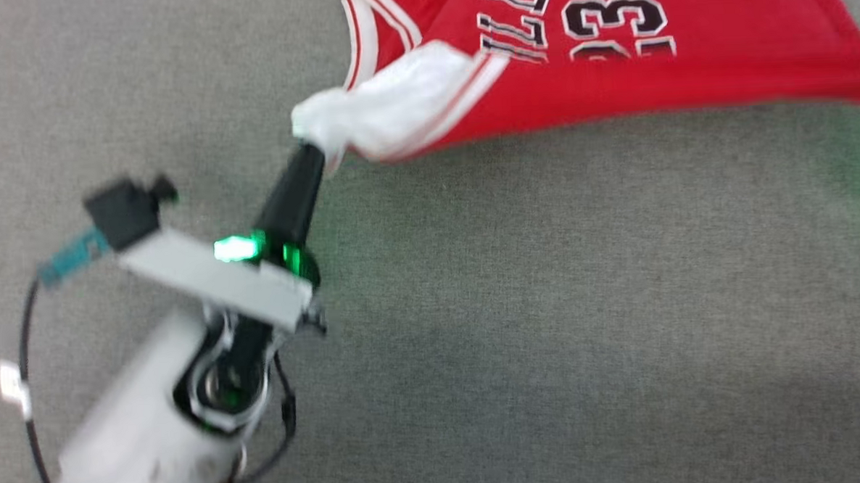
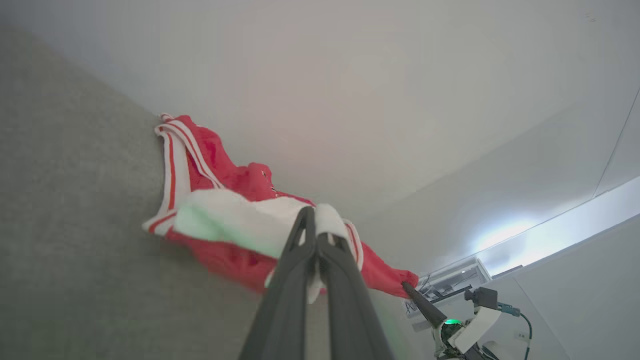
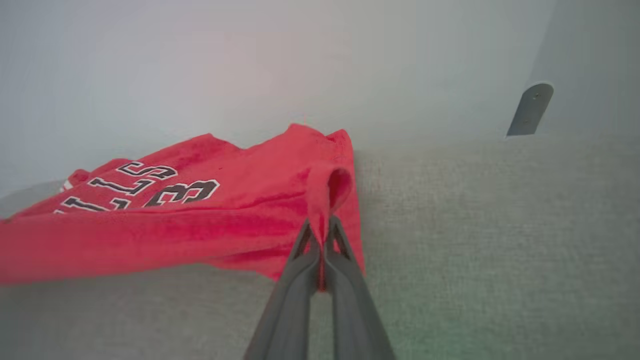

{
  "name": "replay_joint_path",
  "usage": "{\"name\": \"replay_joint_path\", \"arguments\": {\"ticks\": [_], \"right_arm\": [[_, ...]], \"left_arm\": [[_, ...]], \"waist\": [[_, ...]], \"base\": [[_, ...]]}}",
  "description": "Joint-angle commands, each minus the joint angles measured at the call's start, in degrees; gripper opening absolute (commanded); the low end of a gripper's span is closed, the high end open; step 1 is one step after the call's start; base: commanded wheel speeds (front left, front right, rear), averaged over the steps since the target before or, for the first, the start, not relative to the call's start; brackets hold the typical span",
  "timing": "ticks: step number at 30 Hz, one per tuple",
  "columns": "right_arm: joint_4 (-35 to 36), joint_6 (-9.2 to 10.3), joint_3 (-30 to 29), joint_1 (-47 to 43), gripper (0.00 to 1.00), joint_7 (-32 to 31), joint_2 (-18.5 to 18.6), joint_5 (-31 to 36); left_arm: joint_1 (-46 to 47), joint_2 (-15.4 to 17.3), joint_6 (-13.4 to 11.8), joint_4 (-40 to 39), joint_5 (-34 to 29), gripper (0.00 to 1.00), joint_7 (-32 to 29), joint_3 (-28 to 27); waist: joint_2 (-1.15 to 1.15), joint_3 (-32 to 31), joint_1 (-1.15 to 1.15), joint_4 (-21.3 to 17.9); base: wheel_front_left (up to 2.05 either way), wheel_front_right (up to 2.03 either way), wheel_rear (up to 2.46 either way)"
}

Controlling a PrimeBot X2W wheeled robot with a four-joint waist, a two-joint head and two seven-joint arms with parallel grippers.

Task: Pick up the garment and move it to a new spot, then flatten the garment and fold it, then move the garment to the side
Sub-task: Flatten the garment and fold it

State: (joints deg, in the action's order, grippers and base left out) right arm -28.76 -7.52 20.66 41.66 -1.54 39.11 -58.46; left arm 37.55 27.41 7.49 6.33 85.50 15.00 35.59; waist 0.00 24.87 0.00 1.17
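Observation:
The garment (image 1: 612,81), a red jersey with black-and-white lettering and the number 23, hangs stretched between my two grippers just above the grey surface. My left gripper (image 1: 308,144) is shut on its bunched white side panel, with the pale forearm trailing to the lower left. In the left wrist view the dark fingers (image 2: 300,260) pinch white cloth of the garment (image 2: 200,150). The right gripper (image 2: 406,286) holds the far red corner there. In the right wrist view my right gripper (image 3: 320,235) is shut on a red fold of the garment (image 3: 200,215).
A grey fabric-covered surface (image 1: 549,301) spreads under the jersey, with open room below and left of it. A pale wall (image 3: 250,60) rises behind. A grey metal bracket (image 3: 530,107) stands at the back edge, and a shelf with cables (image 2: 450,280) is nearby.

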Motion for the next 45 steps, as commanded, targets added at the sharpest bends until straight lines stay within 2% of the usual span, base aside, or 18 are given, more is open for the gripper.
{"name": "replay_joint_path", "arguments": {"ticks": [1,7,12,20,26,29,33,40,45], "right_arm": [[2.2,0.07,0.1,-3.3,0.00,-0.3,1.2,-0.9],[9.2,0.07,-0.9,-13.5,0.00,-1.8,3.7,-3.6],[15.2,0.08,-4.2,-23.4,0.00,-3.5,5.5,-5.1],[24.8,0.08,-13.7,-39.6,0.00,-5.4,6.7,-4.4],[33.3,0.08,-22.1,-48.8,0.00,-9.1,4.4,-2.0],[36.9,0.07,-24.8,-49.7,0.00,-11.7,2.0,-0.4],[38.6,0.07,-26.6,-46.3,0.00,-14.7,-1.8,1.4],[35.2,0.07,-26.5,-37.2,0.00,-18.9,-6.7,3.3],[31.1,0.07,-25.8,-32.5,0.00,-20.4,-7.7,5.0]], "left_arm": [[-3.5,0.0,0.0,-1.5,-0.8,0.00,0.1,-1.0],[-14.5,-0.5,0.0,-6.6,-3.3,0.00,0.1,-3.7],[-24.4,-0.8,0.0,-11.7,-5.6,0.00,0.1,-6.4],[-35.7,1.8,0.0,-20.0,-8.7,0.00,0.1,-7.1],[-39.2,3.1,0.0,-23.3,-11.4,0.00,0.1,-8.4],[-37.8,3.2,0.0,-23.2,-12.0,0.00,0.1,-8.6],[-33.6,2.6,0.0,-21.3,-12.5,0.00,-0.3,-7.9],[-24.0,-0.1,0.0,-15.4,-11.3,0.00,-0.7,-6.6],[-18.3,-2.5,0.0,-9.2,-10.1,0.00,-0.5,-6.2]], "waist": [[0.00,-1.9,0.00,-0.3],[0.00,-4.9,0.00,-0.6],[0.00,-7.5,0.00,-0.4],[0.00,-8.5,0.00,0.4],[0.00,-8.2,0.00,0.6],[0.00,-8.0,0.00,0.6],[0.00,-8.0,0.00,0.6],[0.00,-7.2,0.00,0.9],[0.00,-5.7,0.00,1.2]], "base": [[0.00,0.00,0.00],[0.00,0.00,0.00],[0.00,0.00,0.00],[0.00,0.00,0.00],[0.00,0.00,0.00],[0.00,0.00,0.00],[0.00,0.00,0.00],[0.00,0.00,0.00],[0.00,0.00,0.00]]}}
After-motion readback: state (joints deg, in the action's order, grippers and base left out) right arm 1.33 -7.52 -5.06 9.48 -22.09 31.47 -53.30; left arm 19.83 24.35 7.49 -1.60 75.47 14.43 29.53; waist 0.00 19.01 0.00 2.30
